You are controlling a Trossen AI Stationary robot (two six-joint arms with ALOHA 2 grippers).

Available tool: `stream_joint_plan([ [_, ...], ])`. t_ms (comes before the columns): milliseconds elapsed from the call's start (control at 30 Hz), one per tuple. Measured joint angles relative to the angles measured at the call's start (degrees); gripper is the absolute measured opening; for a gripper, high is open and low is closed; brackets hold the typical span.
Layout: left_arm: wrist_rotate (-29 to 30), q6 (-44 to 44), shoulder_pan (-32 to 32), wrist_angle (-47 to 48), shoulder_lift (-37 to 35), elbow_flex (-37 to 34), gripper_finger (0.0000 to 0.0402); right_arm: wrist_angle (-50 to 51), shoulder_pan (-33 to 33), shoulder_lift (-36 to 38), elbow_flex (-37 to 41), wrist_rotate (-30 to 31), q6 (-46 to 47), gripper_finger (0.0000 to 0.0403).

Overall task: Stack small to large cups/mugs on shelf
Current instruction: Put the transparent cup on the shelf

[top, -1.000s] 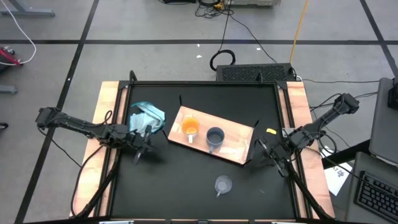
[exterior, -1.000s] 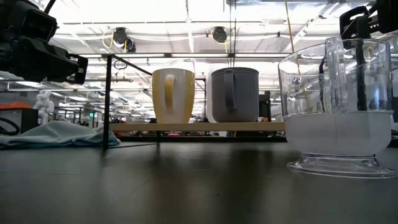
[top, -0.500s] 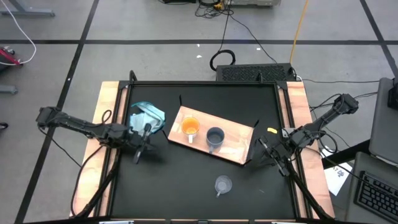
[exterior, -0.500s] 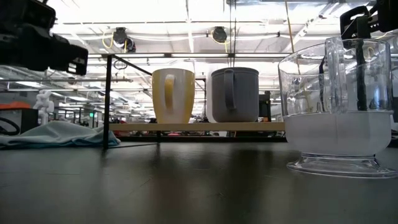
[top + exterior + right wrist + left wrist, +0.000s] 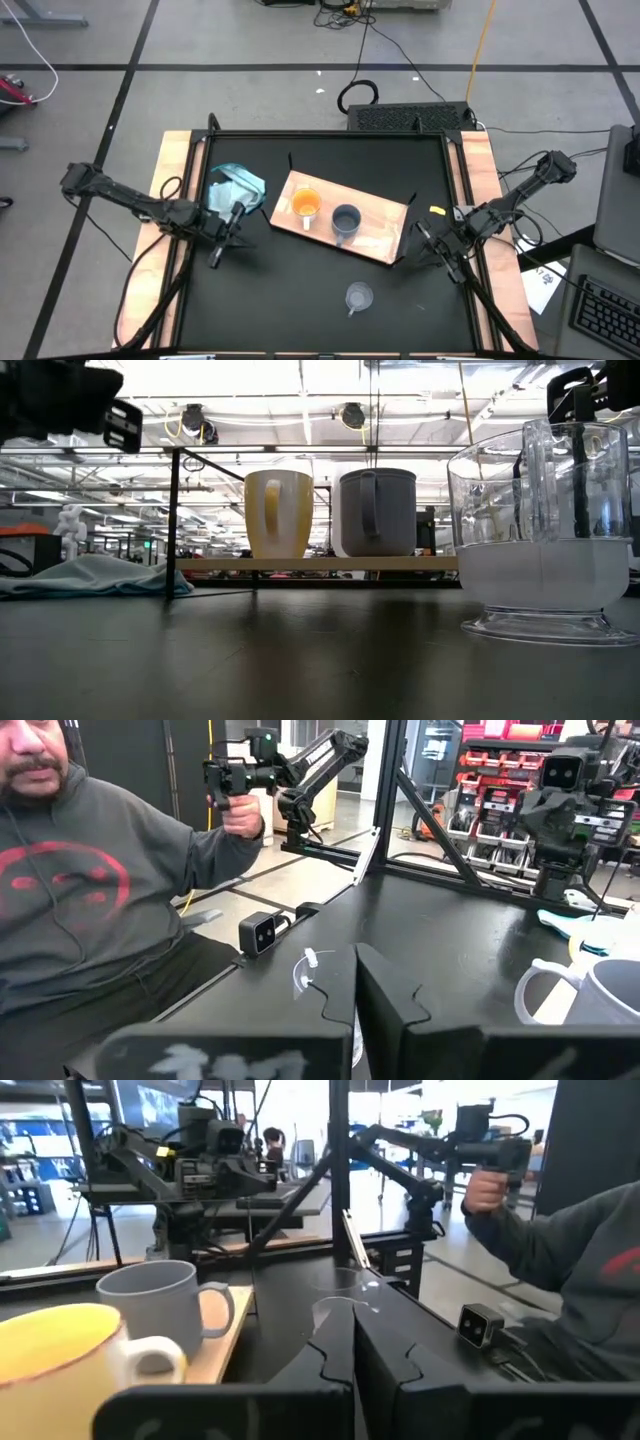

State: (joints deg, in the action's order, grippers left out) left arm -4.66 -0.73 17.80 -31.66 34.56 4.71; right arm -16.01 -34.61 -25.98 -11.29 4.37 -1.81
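Note:
The orange mug [image 5: 305, 204] and the blue-grey mug [image 5: 346, 221] stand upright side by side on the light-wood shelf [image 5: 382, 232], which lies at the table's middle. The clear cup [image 5: 358, 297] stands on the black tabletop nearer the front edge; it looms large in the low view [image 5: 540, 530]. My left gripper [image 5: 215, 258] hovers shut and holding nothing, left of the shelf. In its wrist view the fingers [image 5: 340, 1355] are closed together. My right gripper [image 5: 422, 243] waits shut by the shelf's right end, also holding nothing [image 5: 356, 992].
A teal-blue cloth [image 5: 237, 187] lies crumpled at the far left of the table, beside the shelf. A person in a grey sweatshirt [image 5: 90, 890] sits beyond the table's near edge, holding a handle. Bare black tabletop lies between the clear cup and my left gripper.
My left gripper has risen and swung a little toward the table's near edge, away from the cloth. The mugs, the clear cup and the shelf have stayed put.

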Motion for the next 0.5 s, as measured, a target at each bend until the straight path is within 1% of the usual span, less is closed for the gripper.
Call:
stream_joint_plan([
  [133, 2.22, -2.19, 2.61, -0.01, 7.21, 5.38, 0.0001, 0.0, 0.01, 0.0, 0.0, 0.04, -0.27, 0.0],
  [267, 7.34, -5.49, 4.53, -2.0, 15.34, 12.2, 0.0001, 0.0, 0.02, 0.0, 0.0, 0.04, -0.23, 0.0],
  [367, 7.83, -6.03, 4.75, -1.26, 20.55, 17.83, 0.0001, 0.0, 0.02, 0.0, 0.0, 0.04, -0.23, 0.0],
  [500, 7.78, -5.84, 4.75, 2.33, 26.24, 24.27, 0.0001, 0.0, 0.02, 0.0, 0.0, 0.06, -0.21, 0.0],
])
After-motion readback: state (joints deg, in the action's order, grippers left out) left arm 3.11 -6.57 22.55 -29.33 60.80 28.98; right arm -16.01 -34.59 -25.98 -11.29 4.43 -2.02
